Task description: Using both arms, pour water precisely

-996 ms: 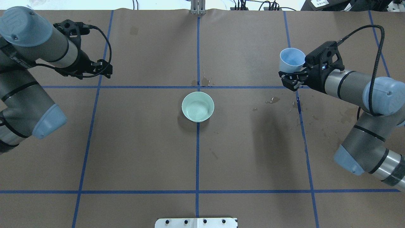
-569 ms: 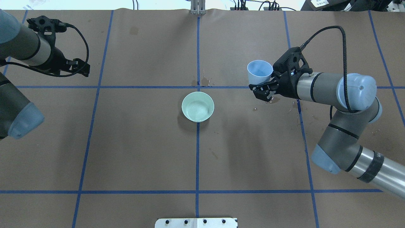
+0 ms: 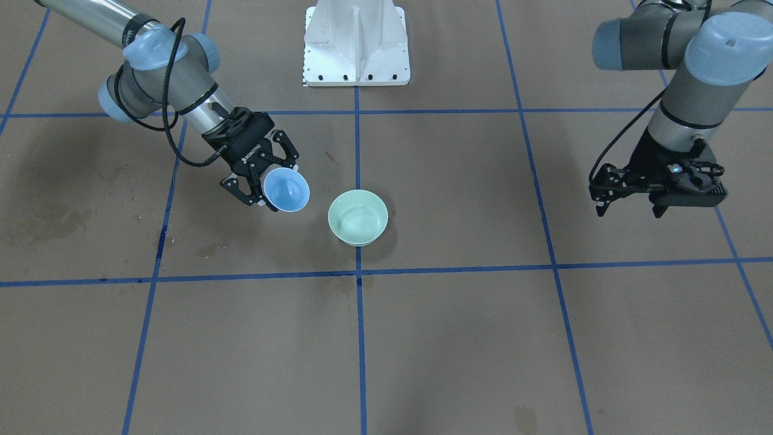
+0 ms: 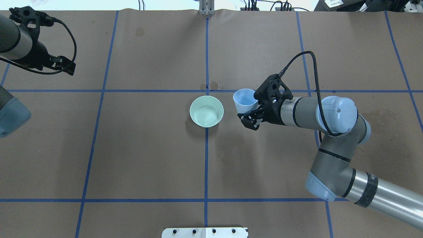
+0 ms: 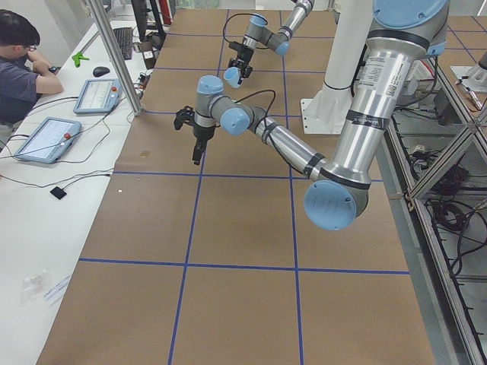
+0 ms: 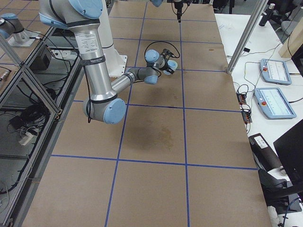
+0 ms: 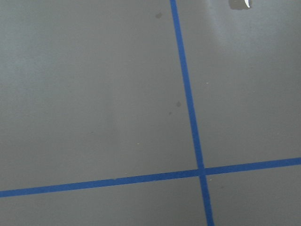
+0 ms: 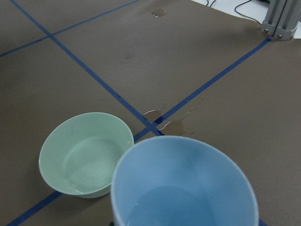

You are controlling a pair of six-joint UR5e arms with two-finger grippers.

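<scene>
My right gripper (image 4: 248, 109) is shut on a light blue cup (image 4: 245, 100) and holds it tilted above the table, just right of a pale green bowl (image 4: 207, 111). In the right wrist view the cup (image 8: 184, 188) fills the foreground with clear water (image 8: 174, 209) low inside it, and the bowl (image 8: 87, 153) lies just beyond its rim. No stream shows. In the front view the cup (image 3: 287, 190) sits in the right gripper (image 3: 266, 181) beside the bowl (image 3: 357, 216). My left gripper (image 4: 64, 67) is open and empty, far left, and also shows in the front view (image 3: 604, 196).
Dark wet stains (image 4: 213, 86) mark the brown board behind the bowl, and more lie to the right (image 4: 376, 117). The white pedestal (image 3: 356, 42) stands at the robot's side. A metal post (image 4: 206, 8) stands at the far edge. An operator (image 5: 23, 68) sits past the table's far side.
My right arm has carried the blue cup leftward from the far right to just beside the bowl. My left arm has drawn back toward the left edge.
</scene>
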